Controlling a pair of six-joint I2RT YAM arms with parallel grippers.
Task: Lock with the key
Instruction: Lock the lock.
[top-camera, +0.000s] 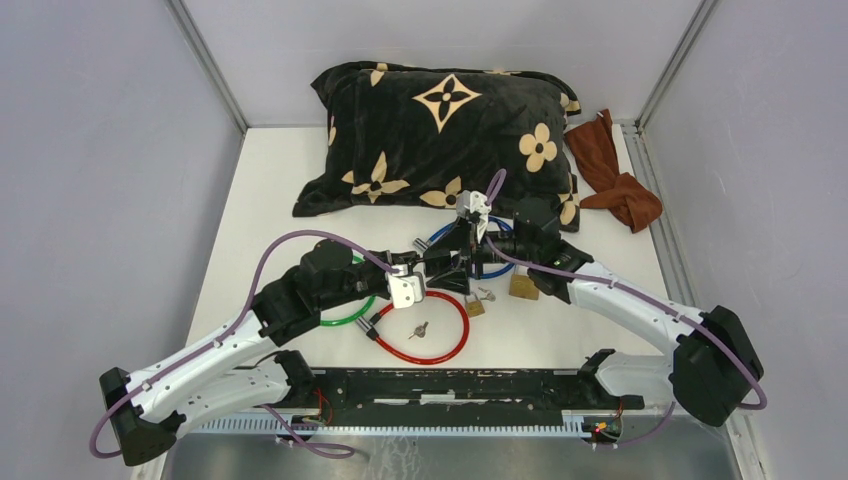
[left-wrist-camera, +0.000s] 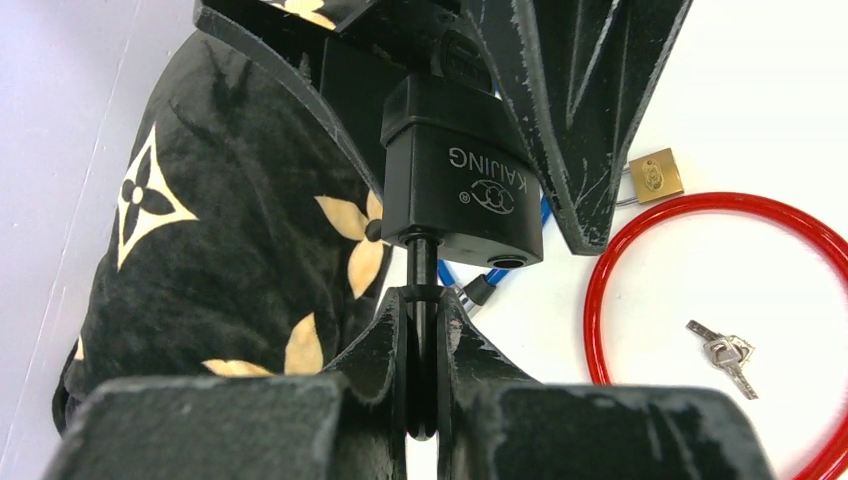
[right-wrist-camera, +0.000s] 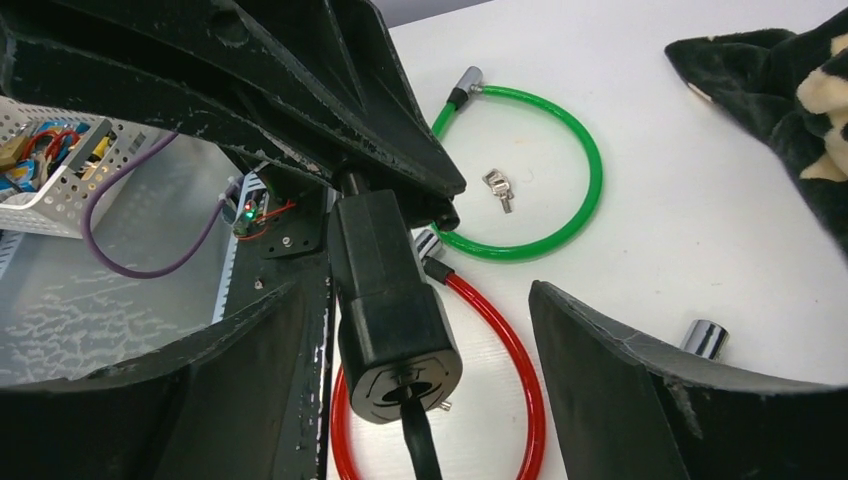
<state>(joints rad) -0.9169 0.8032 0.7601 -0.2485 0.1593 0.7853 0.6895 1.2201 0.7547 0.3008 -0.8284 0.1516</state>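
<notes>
A black KAIJING lock body (left-wrist-camera: 465, 180) hangs in the air over the table's middle (top-camera: 462, 255). A thin black key (left-wrist-camera: 423, 265) sticks into its end. My left gripper (left-wrist-camera: 424, 300) is shut on that key; it also shows in the top view (top-camera: 440, 268). In the right wrist view the lock (right-wrist-camera: 390, 300) sits between my right gripper's (right-wrist-camera: 425, 290) spread jaws, with a gap on its right side. A black strip (right-wrist-camera: 420, 440) leaves the lock's near face. The blue cable (top-camera: 497, 270) lies under the grippers, its metal tip (left-wrist-camera: 478, 291) free.
A red cable loop (top-camera: 467, 325) with small keys (top-camera: 418, 329) inside lies in front. A green cable loop (top-camera: 355, 318) is at the left. Brass padlocks (top-camera: 523, 287) lie at the right. A black flowered pillow (top-camera: 440, 130) and a brown cloth (top-camera: 615, 180) sit behind.
</notes>
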